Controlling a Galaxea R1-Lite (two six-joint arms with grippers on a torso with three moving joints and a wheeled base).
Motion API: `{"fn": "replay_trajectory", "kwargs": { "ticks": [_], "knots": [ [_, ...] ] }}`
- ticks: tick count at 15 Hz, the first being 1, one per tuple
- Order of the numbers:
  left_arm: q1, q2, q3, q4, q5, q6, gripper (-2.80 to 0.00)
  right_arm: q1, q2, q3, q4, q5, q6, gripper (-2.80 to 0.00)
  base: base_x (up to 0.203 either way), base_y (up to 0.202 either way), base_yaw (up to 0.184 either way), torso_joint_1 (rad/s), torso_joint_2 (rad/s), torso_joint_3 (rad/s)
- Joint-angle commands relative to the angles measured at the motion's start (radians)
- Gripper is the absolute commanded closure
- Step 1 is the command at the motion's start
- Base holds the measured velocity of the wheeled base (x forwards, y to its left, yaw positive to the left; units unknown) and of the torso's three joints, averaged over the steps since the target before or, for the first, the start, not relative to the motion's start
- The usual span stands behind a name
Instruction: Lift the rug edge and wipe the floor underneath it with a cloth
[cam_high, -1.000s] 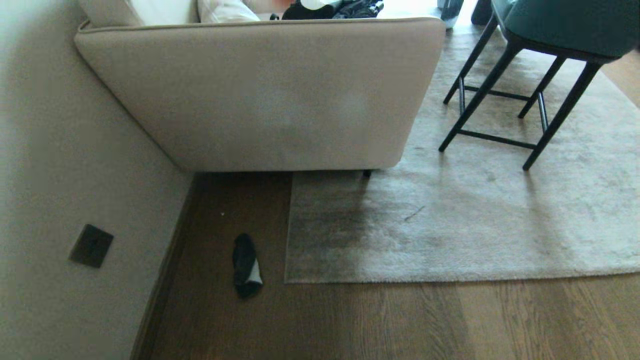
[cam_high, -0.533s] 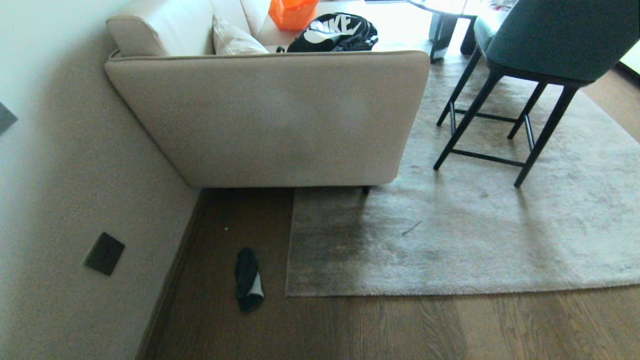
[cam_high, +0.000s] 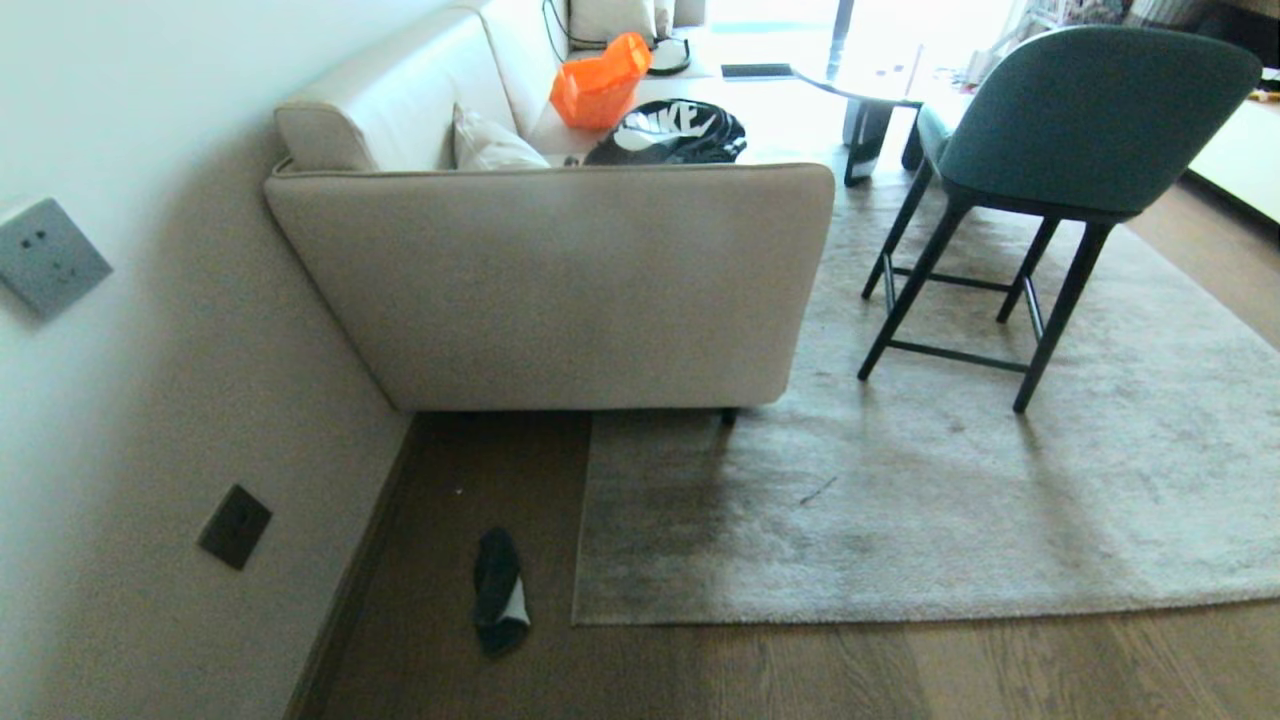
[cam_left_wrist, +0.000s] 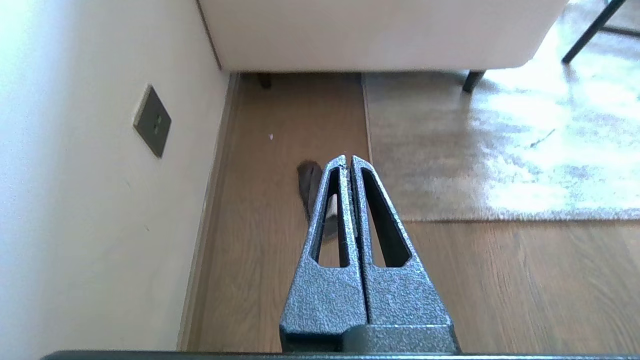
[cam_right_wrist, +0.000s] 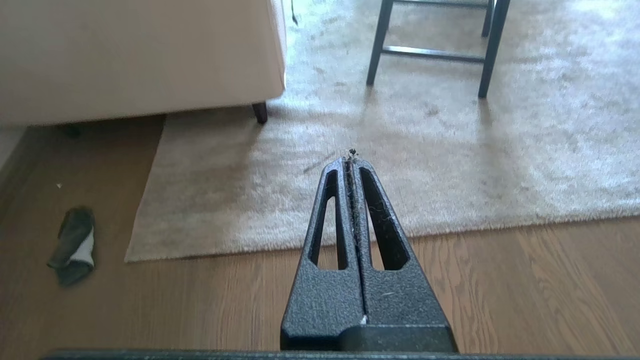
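Underfoot everywhere, the floor (cam_high: 800, 670), brown wood-grain planks running to the wall (cam_high: 120, 420) on the left. Spread over most of the floor's right and far part, a very large pale plush rug (cam_high: 950, 500); lying flat, the rug edge (cam_high: 850, 612), a straight border across the near side ending in a corner (cam_high: 578, 620) close to the strip of bare planks by the wall. Standing against the wall, a beige sofa (cam_high: 560, 290), its near right leg planted on the rug's far left part. Resting on the sofa seat, an orange bag (cam_high: 598, 82) and a black bag (cam_high: 670, 135). On the rug to the right of the sofa, a green chair (cam_high: 1080, 120) on dark legs. Crumpled on the bare planks just left of the rug's near corner, apart from it, the cloth (cam_high: 500, 592), dark with a pale patch here rather than plain pale grey. Set into the wall, a dark socket plate (cam_high: 234, 526). Smallest of all, the left hand (cam_left_wrist: 348, 159), pressed together and empty, hanging above the cloth, and the right hand (cam_right_wrist: 350, 159), likewise pressed together, with wisps of lint at its tip, hanging over the rug's near border.
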Motion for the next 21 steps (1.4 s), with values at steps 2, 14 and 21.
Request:
{"fn": "replay_trajectory", "kwargs": {
  "ticks": [2, 14, 21],
  "knots": [
    [0.000, 0.000, 0.000, 0.001, 0.000, 0.000, 0.00, 0.000, 0.000, 0.000, 0.000, 0.000, 0.001, 0.00, 0.000, 0.000, 0.000, 0.003, 0.00, 0.202],
    [0.000, 0.000, 0.000, 0.001, 0.000, -0.007, 0.00, 0.000, 0.000, 0.000, 0.000, 0.000, 0.001, 0.00, 0.000, 0.000, 0.000, 0.001, 0.00, 0.082],
    [0.000, 0.000, 0.000, 0.001, 0.003, -0.005, 0.00, 0.000, 0.001, 0.000, 0.000, 0.000, 0.001, 0.00, 0.000, 0.000, 0.000, 0.002, 0.00, 0.038]
  ]
}}
